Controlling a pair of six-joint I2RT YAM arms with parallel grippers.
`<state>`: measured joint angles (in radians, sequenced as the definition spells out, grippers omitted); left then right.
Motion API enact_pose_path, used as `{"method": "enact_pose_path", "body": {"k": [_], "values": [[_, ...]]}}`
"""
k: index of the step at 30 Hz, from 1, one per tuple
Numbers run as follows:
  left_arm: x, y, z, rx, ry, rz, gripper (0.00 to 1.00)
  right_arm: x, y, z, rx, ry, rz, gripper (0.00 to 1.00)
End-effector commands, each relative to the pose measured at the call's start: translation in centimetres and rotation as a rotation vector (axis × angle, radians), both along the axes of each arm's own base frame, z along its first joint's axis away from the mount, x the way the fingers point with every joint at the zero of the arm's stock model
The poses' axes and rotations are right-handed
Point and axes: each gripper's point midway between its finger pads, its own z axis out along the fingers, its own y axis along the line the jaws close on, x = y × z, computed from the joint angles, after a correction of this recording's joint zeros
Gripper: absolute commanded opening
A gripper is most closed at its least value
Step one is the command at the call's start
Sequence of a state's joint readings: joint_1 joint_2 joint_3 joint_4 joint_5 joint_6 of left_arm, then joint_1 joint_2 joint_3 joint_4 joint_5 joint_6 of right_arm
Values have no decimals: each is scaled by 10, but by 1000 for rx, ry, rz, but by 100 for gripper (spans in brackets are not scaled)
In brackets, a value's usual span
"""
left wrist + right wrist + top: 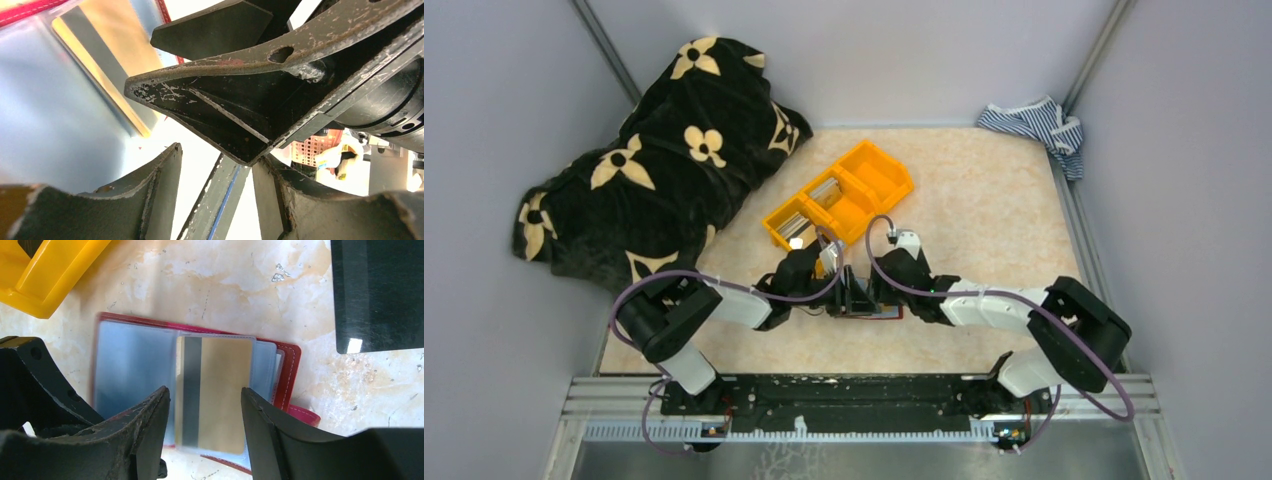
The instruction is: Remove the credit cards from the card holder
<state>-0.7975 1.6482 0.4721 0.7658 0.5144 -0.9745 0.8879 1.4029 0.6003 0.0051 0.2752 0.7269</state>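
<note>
Card holder [130, 365] interior: wrist views only

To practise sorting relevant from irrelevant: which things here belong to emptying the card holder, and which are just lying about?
Job: card holder, beige card in its pocket, dark card lying loose.
Lying about: orange bin, flowered black blanket, striped cloth.

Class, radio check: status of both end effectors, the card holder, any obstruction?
Right end effector open over card holder; beige card still sleeved. Left end effector close alongside, grip unclear. Dark card already on table.
</note>
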Motion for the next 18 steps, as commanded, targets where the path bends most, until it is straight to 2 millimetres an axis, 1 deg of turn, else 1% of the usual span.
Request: {"method": "enact_pose_path", "body": {"k": [1, 3, 6, 7, 11, 14, 16, 17, 18], "values": [[26, 24, -31, 97, 34, 149, 58, -20, -3, 8, -15, 11, 80, 53], [27, 24, -27, 94, 21, 145, 58, -19, -4, 7, -22, 11, 75, 48], [29, 27, -24, 124, -8, 148, 58, -20, -5, 5, -31, 16, 77, 48], [31, 29, -23, 138, -19, 155, 58, -19, -4, 7, -25, 10, 77, 48], [38, 37, -25, 194, -53, 190, 59, -16, -6, 16, -11, -14, 59, 57], [43, 42, -32, 232, -57, 221, 59, -11, -14, 21, -27, -40, 18, 57], [46, 42, -33, 234, -56, 231, 59, -8, -21, 23, -47, -53, -12, 52], [47, 41, -34, 236, -54, 233, 59, -7, -25, 23, -59, -56, -30, 46], [48, 40, -35, 236, -51, 235, 59, -5, -28, 23, -67, -57, -46, 37]]}}
